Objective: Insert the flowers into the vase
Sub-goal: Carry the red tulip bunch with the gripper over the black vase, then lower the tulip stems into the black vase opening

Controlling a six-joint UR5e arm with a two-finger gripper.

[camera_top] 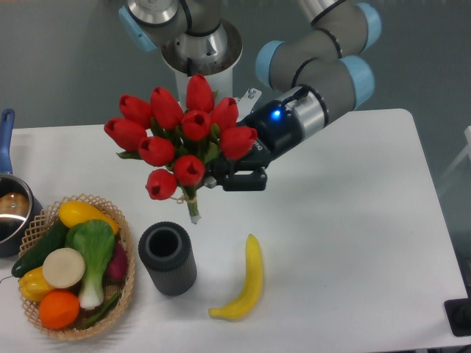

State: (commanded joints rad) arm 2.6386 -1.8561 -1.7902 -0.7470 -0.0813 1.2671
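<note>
A bunch of red tulips [180,132] with green leaves hangs in the air over the table, buds up and to the left, stem ends [193,213] pointing down. My gripper [221,179] comes in from the right and is shut on the stems just below the leaves. The vase [168,258], a short dark ribbed cylinder with an open round mouth, stands upright on the white table below the bunch. The stem ends are a little above and slightly right of the vase's mouth, apart from it.
A yellow banana [246,283] lies right of the vase. A wicker basket [125,287] with vegetables and fruit sits at the left front. A pot with a blue handle [9,206] stands at the left edge. The arm's base [199,51] stands behind the table.
</note>
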